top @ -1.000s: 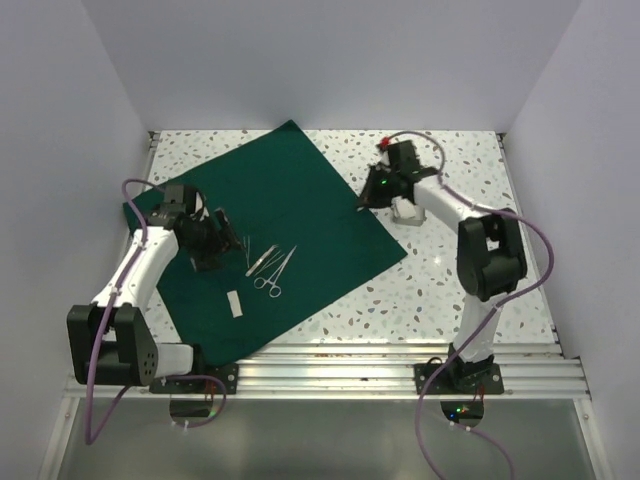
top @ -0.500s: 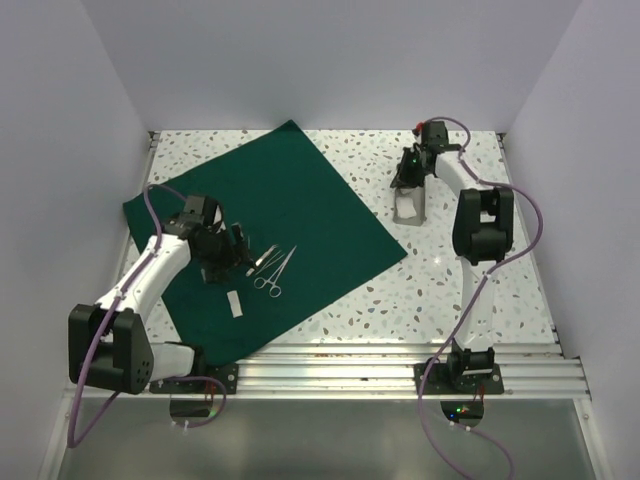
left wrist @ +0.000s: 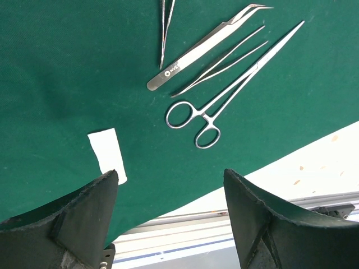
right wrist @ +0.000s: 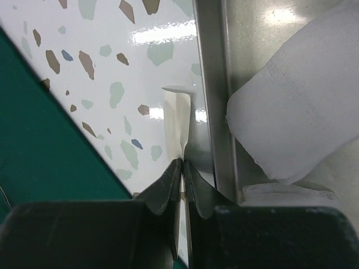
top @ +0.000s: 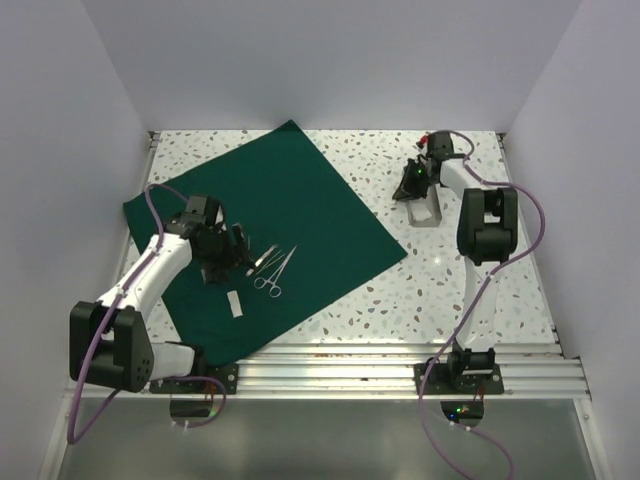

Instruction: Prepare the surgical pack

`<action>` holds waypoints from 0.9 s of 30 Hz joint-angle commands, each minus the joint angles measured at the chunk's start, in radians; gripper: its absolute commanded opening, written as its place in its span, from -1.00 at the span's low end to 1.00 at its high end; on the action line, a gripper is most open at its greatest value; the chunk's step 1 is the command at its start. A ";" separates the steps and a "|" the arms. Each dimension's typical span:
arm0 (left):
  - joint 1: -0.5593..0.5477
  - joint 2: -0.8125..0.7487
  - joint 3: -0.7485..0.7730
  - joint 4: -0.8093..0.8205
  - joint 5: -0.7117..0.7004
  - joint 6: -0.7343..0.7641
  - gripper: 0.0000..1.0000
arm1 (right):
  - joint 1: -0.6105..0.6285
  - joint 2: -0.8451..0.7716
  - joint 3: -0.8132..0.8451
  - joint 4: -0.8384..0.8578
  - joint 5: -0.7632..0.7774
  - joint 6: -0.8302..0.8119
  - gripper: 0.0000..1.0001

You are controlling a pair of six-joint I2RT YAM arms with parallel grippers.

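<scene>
The dark green cloth [top: 290, 195] lies spread on the table. On it lie steel instruments [top: 270, 265]: ring-handled forceps [left wrist: 202, 120], tweezers [left wrist: 207, 45], and a small white pad [left wrist: 106, 154]. My left gripper [left wrist: 171, 176] is open and empty, well above the cloth near the instruments and the pad; it shows in the top view [top: 238, 252]. My right gripper [right wrist: 182, 162] is shut on a thin white pad [right wrist: 179, 120], held edge-on against the outer wall of the silver tray [right wrist: 213, 84]. The tray [top: 425, 210] holds white gauze [right wrist: 291, 106].
The speckled tabletop [top: 440, 270] lies right of the cloth. Aluminium rails [top: 330, 365] run along the near edge. White walls close the left, back and right sides. The cloth's corner [right wrist: 33, 140] lies close to the tray.
My right gripper has moved from the cloth's right edge back to the tray, which now sits slightly further right. My left gripper moved right toward the instruments, then held still.
</scene>
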 commanded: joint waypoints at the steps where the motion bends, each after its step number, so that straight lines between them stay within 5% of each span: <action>1: -0.008 0.010 0.025 0.013 -0.018 -0.015 0.59 | 0.002 -0.112 -0.008 0.073 -0.063 0.017 -0.86; 3: -0.008 0.018 0.030 0.015 -0.018 -0.015 0.59 | 0.002 -0.132 -0.018 0.093 -0.068 0.029 -1.00; 9: -0.009 0.025 0.033 0.020 -0.023 -0.012 0.59 | 0.001 -0.158 -0.038 0.086 -0.066 0.022 -1.00; 27: -0.009 0.038 0.001 0.003 -0.064 -0.007 0.64 | -0.035 -0.232 -0.018 -0.149 0.331 -0.182 -1.00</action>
